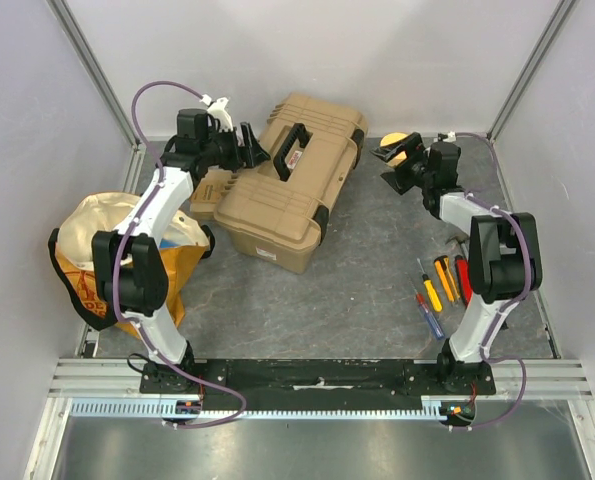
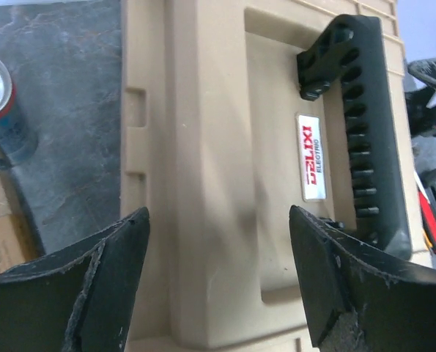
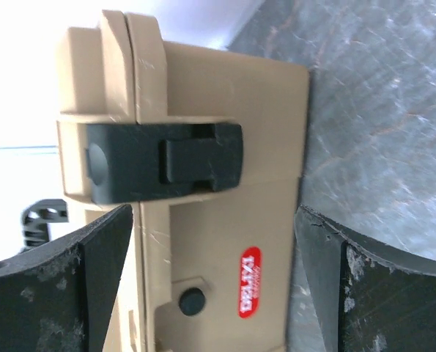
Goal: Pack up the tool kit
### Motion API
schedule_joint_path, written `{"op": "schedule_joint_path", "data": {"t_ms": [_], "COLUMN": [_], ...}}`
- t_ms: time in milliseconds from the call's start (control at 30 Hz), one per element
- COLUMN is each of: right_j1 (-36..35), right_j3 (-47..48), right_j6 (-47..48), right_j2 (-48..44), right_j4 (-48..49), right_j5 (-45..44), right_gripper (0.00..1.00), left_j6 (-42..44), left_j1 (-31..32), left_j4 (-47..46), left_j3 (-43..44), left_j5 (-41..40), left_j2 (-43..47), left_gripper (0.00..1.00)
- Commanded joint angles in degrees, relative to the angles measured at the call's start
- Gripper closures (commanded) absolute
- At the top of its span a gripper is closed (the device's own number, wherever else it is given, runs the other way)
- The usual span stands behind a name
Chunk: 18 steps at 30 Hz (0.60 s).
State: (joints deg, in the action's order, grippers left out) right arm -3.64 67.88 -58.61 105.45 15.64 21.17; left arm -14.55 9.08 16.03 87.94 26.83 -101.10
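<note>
- Top view: left gripper (image 1: 245,148), jaws apart and empty, hangs at the far-left edge of the tan toolbox (image 1: 287,190). Right gripper (image 1: 395,160), likewise spread wide and empty, faces the box's right end.
- Toolbox: lies shut mid-table (image 1: 377,300) with its black handle (image 1: 295,150) uppermost; contents hidden.
- Screwdrivers (image 1: 439,285): loose on the table beside the right arm's base, well apart from the toolbox.
- Cloth bag (image 1: 92,235): open-mouthed at the left, contents unclear. Cardboard box (image 1: 209,192): just beside the toolbox, contents not shown.
- Left wrist view: left gripper (image 2: 218,220) open over the lid (image 2: 203,132), the handle (image 2: 364,132) off to one side. A can (image 2: 1,110) stands on the table nearby.
- Right wrist view: right gripper (image 3: 214,214) open, lined up with a black latch (image 3: 163,161) that looks fastened; no contact seen.
- Risk: a finger slipping off the latch would likely shove the box into the cardboard box.
- Risk: the lid could jam against the left gripper when raised.
- Risk: the tools stay outside while the case remains latched.
</note>
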Motion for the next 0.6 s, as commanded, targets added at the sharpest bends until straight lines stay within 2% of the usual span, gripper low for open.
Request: {"op": "schedule_joint_path", "data": {"t_ms": [0,133,367,567], "right_j1": [0.3,0.39,0.04,-1.9], "right_j3": [-1.7,-0.82,1.99,5.42], "right_j6": [-17.83,-26.54,-26.9,-30.51], "right_j2": [4.31,9.59,14.34,19.61], "right_j4": [26.25,36.99,36.13,40.26], "right_j5": [6.43,6.34,5.81,8.36], "right_gripper": [0.02,0.02,0.02,0.02], "left_j6": [-1.18,-3.2,-6.54,-9.09], "left_j1": [0.06,0.06,0.15,0.15], "left_j4": [1.37,0.14,-0.91,-1.97], "left_j3": [0.31,-2.94,-7.6,-9.8], "left_j5": [6.74,8.85,10.35,11.4], "left_j2": [0.11,1.52,3.8,5.12], "left_gripper": [0.18,0.19,0.23,0.26]}}
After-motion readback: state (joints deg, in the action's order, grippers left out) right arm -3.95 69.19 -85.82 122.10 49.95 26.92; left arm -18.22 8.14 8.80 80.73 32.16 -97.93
